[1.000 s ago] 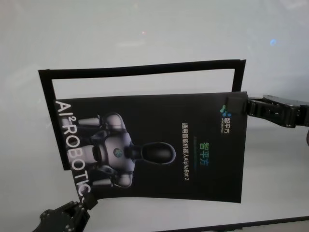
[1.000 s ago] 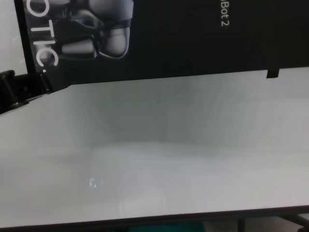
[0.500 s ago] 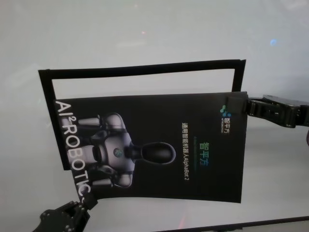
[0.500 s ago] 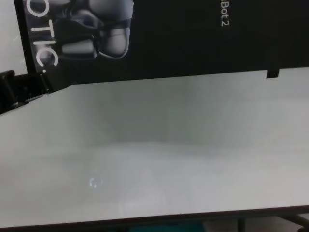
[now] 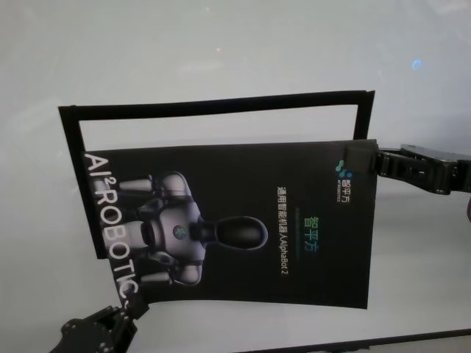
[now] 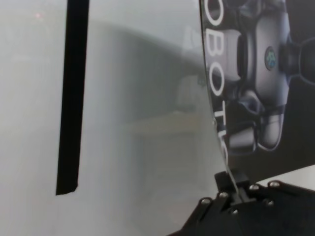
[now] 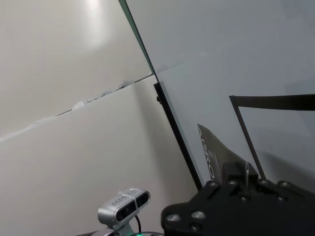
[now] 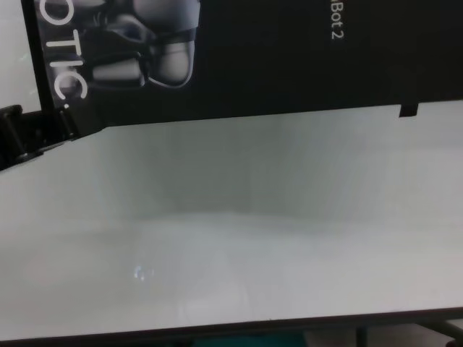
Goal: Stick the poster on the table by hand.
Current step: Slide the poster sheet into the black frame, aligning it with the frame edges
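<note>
**Holding the poster by two corners above the table**

Hanging between both arms, the poster (image 5: 235, 220) is sitting over the white table (image 5: 221, 44), printed face up to the head camera. The left gripper (image 5: 131, 305) is pinching the near left corner, just below the white lettering; in the left wrist view its fingertips (image 6: 231, 179) are pressed together on the sheet's thin edge, which is curving upward from the clamp. The right gripper (image 5: 364, 158) is nipping the far right corner beside the small logo, its fingers closed on the sheet.

A narrow black frame (image 5: 213, 104) is lying on the table beyond the poster, running along the far side and down both ends. The poster is overlapping its open middle but is looking skewed against it, near edge bowing slightly.

Judging the step: lowering and aligning before pressing down. Doing it well is probably meaning:
- keeping both pinches firm so the glossy sheet is not sliding out;
- holding light tension between the corners, flattening the bow;
- squaring the poster's edges to the frame strips before any contact;
- letting one edge touch first, then laying the rest down gradually, avoiding trapped wrinkles.

How high the sheet is riding above the tabletop I cannot tell.
</note>
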